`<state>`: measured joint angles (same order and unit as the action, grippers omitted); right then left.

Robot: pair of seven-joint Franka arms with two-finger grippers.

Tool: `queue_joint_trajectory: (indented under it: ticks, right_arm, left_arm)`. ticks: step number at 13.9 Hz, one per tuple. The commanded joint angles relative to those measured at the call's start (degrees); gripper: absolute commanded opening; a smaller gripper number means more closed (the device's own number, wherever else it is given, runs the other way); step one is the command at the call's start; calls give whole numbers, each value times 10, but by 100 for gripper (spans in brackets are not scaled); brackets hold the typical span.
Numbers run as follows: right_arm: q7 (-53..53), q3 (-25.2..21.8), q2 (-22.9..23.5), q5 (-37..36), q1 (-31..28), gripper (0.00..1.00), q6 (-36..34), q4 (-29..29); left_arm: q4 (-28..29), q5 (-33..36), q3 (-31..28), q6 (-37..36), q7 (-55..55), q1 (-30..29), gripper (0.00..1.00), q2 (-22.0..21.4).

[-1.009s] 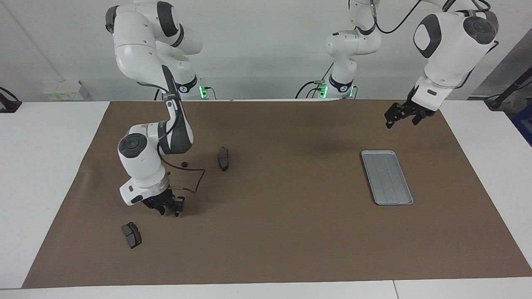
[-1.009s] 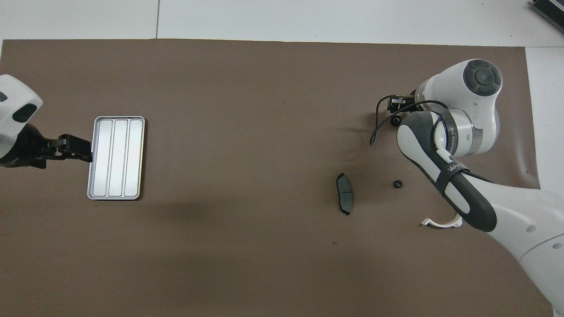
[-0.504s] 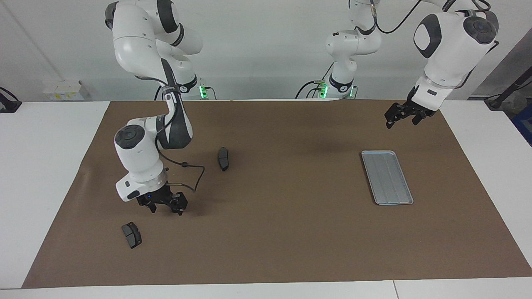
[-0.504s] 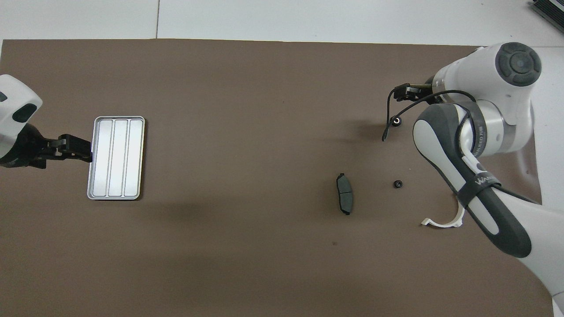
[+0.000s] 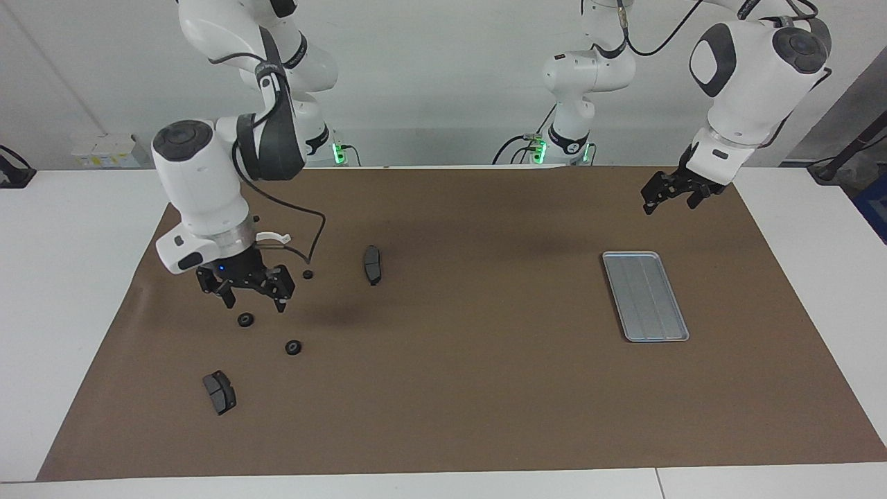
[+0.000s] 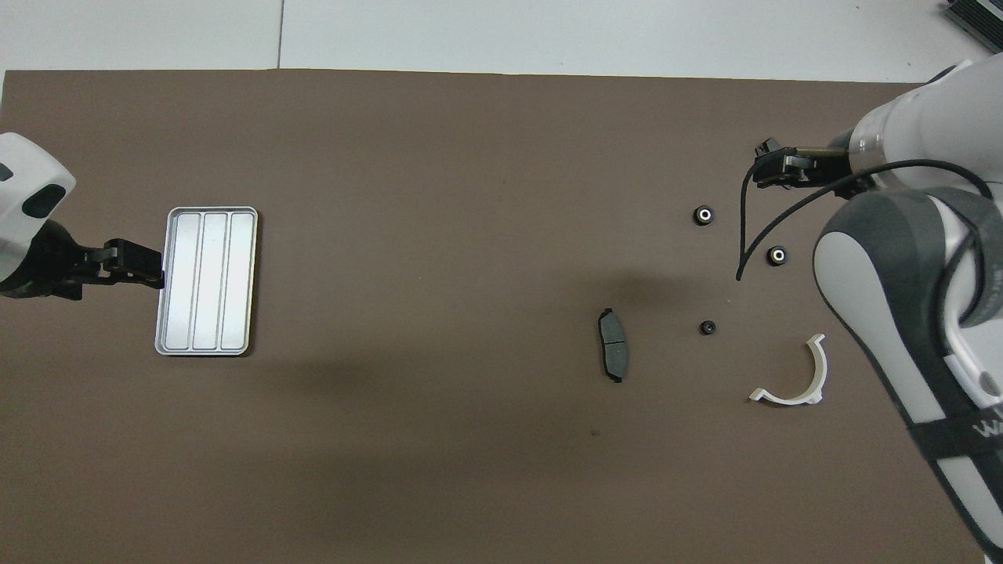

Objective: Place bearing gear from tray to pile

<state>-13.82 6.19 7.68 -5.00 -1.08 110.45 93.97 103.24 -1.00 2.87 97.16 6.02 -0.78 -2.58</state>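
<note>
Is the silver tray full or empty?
Empty. The tray shows only its bare ridged bottom in both views; the gears lie on the mat.

Tray (image 6: 207, 280) bare; three gears (image 6: 704, 215) near white bracket (image 6: 791, 384).

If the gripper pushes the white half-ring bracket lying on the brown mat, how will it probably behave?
The white half-ring bracket looks thin and plastic, so probably light and fairly stiff. It lies flat on the brown mat, so it would likely slide or spin rather than roll. Its open curved shape may pivot around if pushed at one end.
</note>
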Motion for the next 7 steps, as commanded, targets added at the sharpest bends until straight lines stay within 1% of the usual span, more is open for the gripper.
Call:
queue_joint_trajectory:
  ticks: [1, 3, 5, 7]
  right_arm:
    - [23, 5, -40, 5, -4, 100, -50, 12]
    - [20, 5, -61, 9, 1, 100, -85, 19]
    - [25, 5, -68, 27, 0, 100, -119, 21]
    - [35, 5, -72, 29, -1, 100, -124, 24]
  left_arm:
    - [17, 11, 2, 11, 2, -3, 100, -16]
    - [17, 11, 2, 11, 2, -3, 100, -16]
    - [17, 11, 2, 11, 2, -3, 100, -16]
    - [17, 11, 2, 12, 2, -3, 100, -16]
